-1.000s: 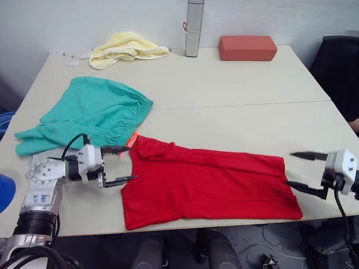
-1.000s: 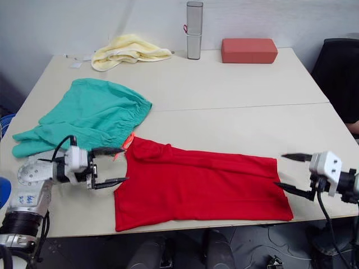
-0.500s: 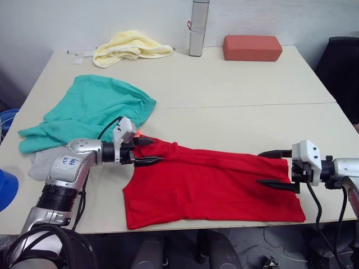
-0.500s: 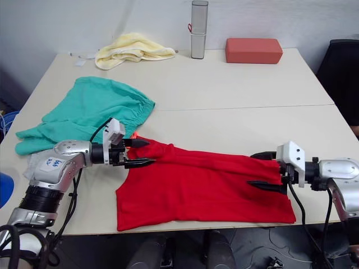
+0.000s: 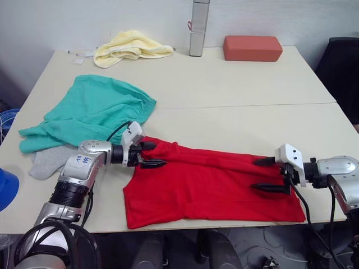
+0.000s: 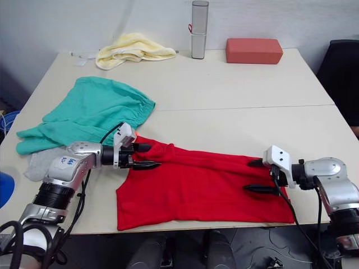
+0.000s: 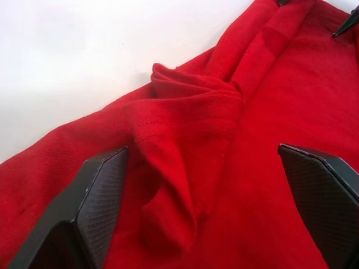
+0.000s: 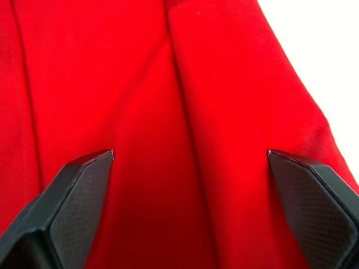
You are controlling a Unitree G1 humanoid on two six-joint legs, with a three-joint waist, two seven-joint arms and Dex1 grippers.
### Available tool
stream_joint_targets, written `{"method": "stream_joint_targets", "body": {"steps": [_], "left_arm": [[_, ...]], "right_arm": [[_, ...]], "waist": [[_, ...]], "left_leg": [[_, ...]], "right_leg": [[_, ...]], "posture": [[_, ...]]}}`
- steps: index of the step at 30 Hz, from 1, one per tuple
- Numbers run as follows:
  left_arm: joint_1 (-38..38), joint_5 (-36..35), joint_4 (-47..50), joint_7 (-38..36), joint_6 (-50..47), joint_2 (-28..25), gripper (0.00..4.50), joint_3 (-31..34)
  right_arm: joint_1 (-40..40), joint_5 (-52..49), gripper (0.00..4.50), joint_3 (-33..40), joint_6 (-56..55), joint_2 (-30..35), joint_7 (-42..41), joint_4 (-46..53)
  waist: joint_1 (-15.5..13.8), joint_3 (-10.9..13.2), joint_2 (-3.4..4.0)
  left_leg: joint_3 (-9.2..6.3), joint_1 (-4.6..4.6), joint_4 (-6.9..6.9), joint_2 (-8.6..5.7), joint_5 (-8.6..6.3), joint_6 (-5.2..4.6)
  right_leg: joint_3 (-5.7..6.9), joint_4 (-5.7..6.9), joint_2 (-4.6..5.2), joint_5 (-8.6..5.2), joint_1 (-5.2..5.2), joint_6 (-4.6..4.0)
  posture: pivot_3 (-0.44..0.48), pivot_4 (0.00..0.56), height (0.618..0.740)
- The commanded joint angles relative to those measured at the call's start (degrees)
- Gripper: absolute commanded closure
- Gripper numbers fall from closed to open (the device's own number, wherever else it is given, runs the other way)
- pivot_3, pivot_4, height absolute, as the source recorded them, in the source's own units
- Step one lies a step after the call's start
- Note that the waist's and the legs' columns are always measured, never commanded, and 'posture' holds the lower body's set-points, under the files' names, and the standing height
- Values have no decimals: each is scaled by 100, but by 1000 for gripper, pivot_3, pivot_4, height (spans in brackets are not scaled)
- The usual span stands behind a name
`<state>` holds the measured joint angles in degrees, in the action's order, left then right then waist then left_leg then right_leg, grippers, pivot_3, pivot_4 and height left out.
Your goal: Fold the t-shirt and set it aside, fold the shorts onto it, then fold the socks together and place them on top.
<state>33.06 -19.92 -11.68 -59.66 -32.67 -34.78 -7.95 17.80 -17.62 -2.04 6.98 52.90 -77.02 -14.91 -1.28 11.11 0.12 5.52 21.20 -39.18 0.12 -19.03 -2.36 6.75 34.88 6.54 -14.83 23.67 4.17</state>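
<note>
The red t-shirt lies folded into a long band along the table's near edge. My left gripper is open over its bunched far-left corner, one finger on each side of the crease. My right gripper is open over the t-shirt's right end, and its fingers straddle flat red cloth. The teal shorts lie spread out at the left. A grey sock pokes out from under the shorts' near edge, beside my left arm.
At the far edge of the table lie a pale yellow towel, a tall clear cylinder and a brick-red block. A dark chair stands off the right side. A blue object sits beyond the left edge.
Both grippers have moved inward over the t-shirt, the left onto its far-left corner and the right leftward past its right edge. The view also shifted early on.
</note>
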Motion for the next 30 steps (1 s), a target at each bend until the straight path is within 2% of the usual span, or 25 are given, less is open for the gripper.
{"method": "stream_joint_targets", "body": {"steps": [1,4,7,13,19,26,30], "left_arm": [[26,12,106,-101,-34,-1,42,13],[28,-2,93,-150,-87,16,42,17],[20,-32,105,-228,-137,27,651,21],[-51,-3,106,-310,76,35,2529,93],[-274,-57,215,-534,735,-14,4463,234],[-803,70,168,-1268,2422,-184,4492,348],[-1020,374,-376,-1568,4203,-232,4492,441]], "right_arm": [[55,55,53,-7,180,-55,-14,-13],[34,-61,53,5,321,-92,-135,110],[-41,-254,0,68,527,-64,-319,320],[-270,-421,0,242,744,112,-486,741],[-611,-470,0,512,710,237,-422,962],[-948,-465,0,788,686,280,-289,1027],[-1117,-410,0,901,608,285,-223,1022]], "waist": [[1,0,0],[0,0,-1],[1,0,-1],[-5,0,-1],[-5,0,0],[-3,0,0],[-2,-1,1]], "left_leg": [[0,0,0,0,0,0],[0,0,-1,0,0,0],[-1,0,-1,0,0,0],[-1,1,-1,0,0,0],[-3,1,-1,0,-1,1],[-2,-2,0,2,-4,6],[-3,-1,0,4,-9,10]], "right_leg": [[0,0,0,0,0,0],[0,0,0,0,0,0],[0,0,0,0,0,0],[0,0,0,0,0,0],[0,-8,2,0,0,0],[-2,-23,4,0,2,-1],[-2,-25,6,-2,4,-4]], "posture": [[0,150,740],[0,150,740],[0,150,740],[0,150,740],[0,150,740],[0,150,740],[0,150,740]]}}
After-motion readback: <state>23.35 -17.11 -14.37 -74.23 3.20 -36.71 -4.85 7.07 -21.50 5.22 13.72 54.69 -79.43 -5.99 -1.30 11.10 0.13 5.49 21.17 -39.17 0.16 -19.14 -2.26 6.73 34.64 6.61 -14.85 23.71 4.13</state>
